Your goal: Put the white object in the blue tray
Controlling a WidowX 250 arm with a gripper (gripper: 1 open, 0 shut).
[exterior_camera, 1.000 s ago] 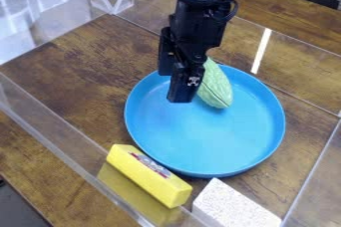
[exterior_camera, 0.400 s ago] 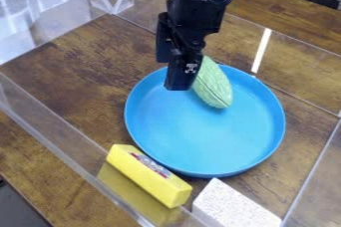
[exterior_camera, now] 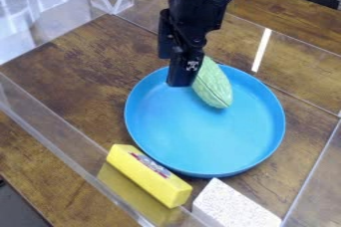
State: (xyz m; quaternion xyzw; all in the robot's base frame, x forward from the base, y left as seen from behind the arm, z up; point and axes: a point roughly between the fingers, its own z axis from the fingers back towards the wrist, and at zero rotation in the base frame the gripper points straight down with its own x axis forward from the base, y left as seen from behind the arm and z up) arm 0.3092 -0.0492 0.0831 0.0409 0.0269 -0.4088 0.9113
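The blue tray (exterior_camera: 160, 131) is a wide round dish in the middle of the wooden table. The white object (exterior_camera: 237, 207) is a speckled white block at the bottom edge of the view, outside the tray beyond its near right rim. My gripper (exterior_camera: 181, 78) points down over the tray's far left part and is open, with nothing between its dark fingers. It hangs just left of a pale green oblong thing (exterior_camera: 213, 85) lying inside the tray, far from the white object.
A yellow block (exterior_camera: 147, 174) lies near the front, just outside the tray's near rim. Clear plastic walls (exterior_camera: 60, 141) fence the table on the left and front. A white strip (exterior_camera: 261, 50) lies on the wood behind the tray.
The open gripper has lifted a little from the tray floor beside the green thing. Nothing else has moved.
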